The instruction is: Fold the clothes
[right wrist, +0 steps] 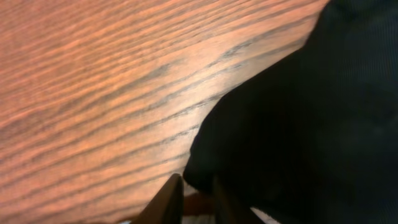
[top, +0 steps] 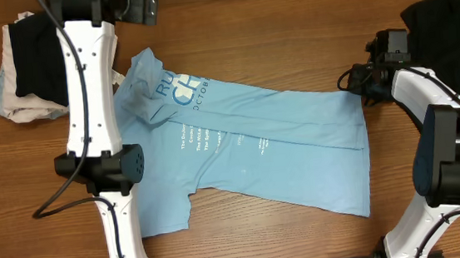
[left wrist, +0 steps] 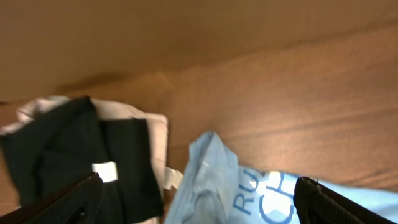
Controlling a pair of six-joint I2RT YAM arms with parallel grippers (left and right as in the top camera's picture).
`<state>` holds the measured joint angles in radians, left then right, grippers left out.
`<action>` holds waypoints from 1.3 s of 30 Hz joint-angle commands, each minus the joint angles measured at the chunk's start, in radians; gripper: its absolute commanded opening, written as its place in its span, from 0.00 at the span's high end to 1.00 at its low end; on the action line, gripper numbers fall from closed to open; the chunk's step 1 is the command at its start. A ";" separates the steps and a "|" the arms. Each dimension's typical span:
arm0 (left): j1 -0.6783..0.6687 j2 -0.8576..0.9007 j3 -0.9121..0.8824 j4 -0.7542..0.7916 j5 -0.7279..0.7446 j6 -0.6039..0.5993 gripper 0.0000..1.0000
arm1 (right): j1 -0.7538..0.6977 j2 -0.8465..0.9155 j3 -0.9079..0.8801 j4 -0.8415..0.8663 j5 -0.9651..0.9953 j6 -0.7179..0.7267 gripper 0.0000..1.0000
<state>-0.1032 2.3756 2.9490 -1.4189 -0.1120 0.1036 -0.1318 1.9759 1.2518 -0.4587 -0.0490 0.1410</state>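
The light blue T-shirt [top: 273,142] with white lettering lies spread flat across the middle of the table; its sleeve [left wrist: 208,180] shows in the left wrist view. A black garment [top: 36,58] with a small white tag [left wrist: 104,171] rests on a white cloth at the far left. My left gripper [left wrist: 196,180] hangs wide open above that sleeve, nothing between its fingers; overhead it sits at the table's back [top: 129,6]. My right gripper [top: 358,83] is at the shirt's far right corner. Its fingers [right wrist: 174,193] stand close together [right wrist: 194,182], with pale cloth showing low between them.
Another dark garment [top: 446,26] is heaped at the back right, just beyond the right gripper, and fills the right of the right wrist view [right wrist: 311,124]. A crumpled white cloth [top: 6,103] lies under the black garment at left. Bare wood [top: 289,40] surrounds the shirt.
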 commanded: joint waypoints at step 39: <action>0.013 -0.867 -0.755 -0.270 -0.055 -0.374 0.00 | -0.010 -0.954 0.322 -1.185 -0.030 0.199 0.37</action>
<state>-0.0959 1.5719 2.3245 -1.6890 -0.1825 -0.1661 -0.1375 1.0298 1.6108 -1.6356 -0.0994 0.2962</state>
